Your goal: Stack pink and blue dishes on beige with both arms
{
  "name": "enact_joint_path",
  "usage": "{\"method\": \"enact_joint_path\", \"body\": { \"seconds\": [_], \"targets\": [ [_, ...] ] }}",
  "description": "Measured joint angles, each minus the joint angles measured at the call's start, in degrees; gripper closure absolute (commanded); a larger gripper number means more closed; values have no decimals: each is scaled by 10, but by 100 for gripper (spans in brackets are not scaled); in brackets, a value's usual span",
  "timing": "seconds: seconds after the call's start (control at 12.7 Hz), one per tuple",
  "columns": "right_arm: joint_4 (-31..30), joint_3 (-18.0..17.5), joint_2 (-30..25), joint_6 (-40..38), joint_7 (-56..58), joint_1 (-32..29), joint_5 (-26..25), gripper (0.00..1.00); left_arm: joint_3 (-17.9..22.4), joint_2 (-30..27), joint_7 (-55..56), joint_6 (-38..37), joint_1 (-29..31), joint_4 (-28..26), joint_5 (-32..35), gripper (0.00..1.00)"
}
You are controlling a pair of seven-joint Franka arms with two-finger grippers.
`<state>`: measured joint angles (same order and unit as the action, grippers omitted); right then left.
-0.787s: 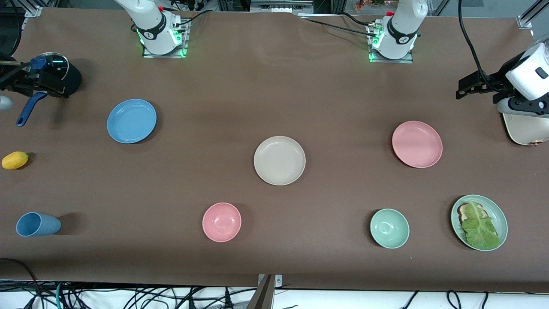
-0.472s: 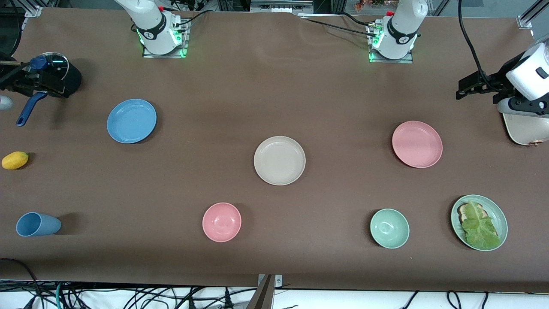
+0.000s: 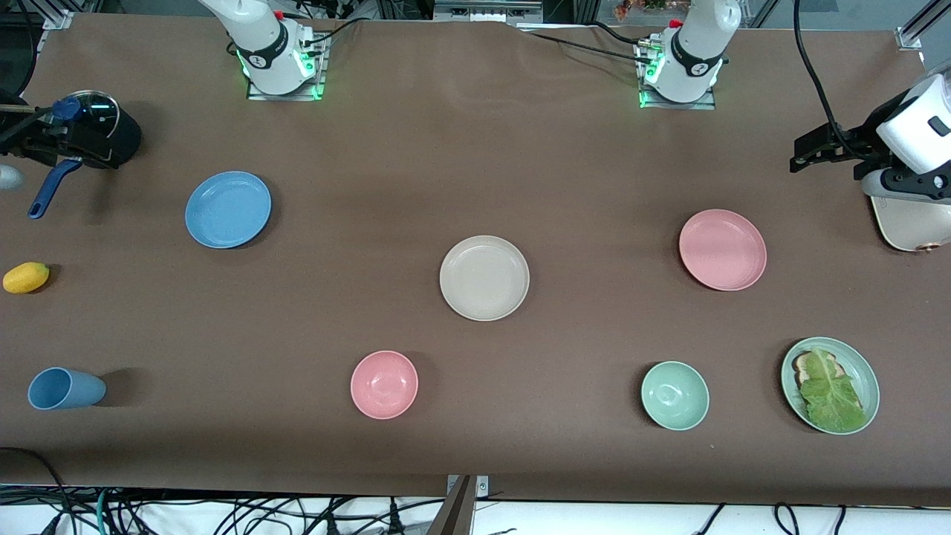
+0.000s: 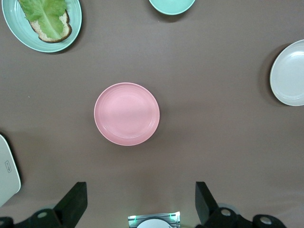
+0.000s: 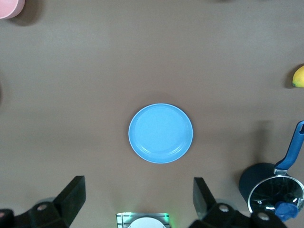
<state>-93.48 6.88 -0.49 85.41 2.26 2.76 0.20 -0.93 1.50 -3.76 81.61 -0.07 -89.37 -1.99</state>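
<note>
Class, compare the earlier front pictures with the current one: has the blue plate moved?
No. The blue plate lies just as far from the right arm's base and from the beige plate as before.

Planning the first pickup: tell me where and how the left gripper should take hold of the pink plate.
Grip the pink plate by its low rim, coming straight down from above. It lies flat and shallow on the table, so only the raised edge offers a hold: probably one finger inside it, one outside. The left gripper is open, high over the plate, with its fingers spread wide; the rim nearest the left arm's base looks easiest.
</note>
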Motion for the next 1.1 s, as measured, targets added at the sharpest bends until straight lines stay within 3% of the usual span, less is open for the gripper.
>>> {"method": "enact_joint_path", "body": {
  "seconds": [0.63, 1.1],
  "targets": [
    [0, 0, 16, -2, 0, 0, -3, 0, 1, 18, 0, 3, 0, 0, -5, 0],
    [0, 2, 27, -5, 1, -1, -1, 0, 3, 86, 0, 63, 3, 0, -5, 0]
  ]
}}
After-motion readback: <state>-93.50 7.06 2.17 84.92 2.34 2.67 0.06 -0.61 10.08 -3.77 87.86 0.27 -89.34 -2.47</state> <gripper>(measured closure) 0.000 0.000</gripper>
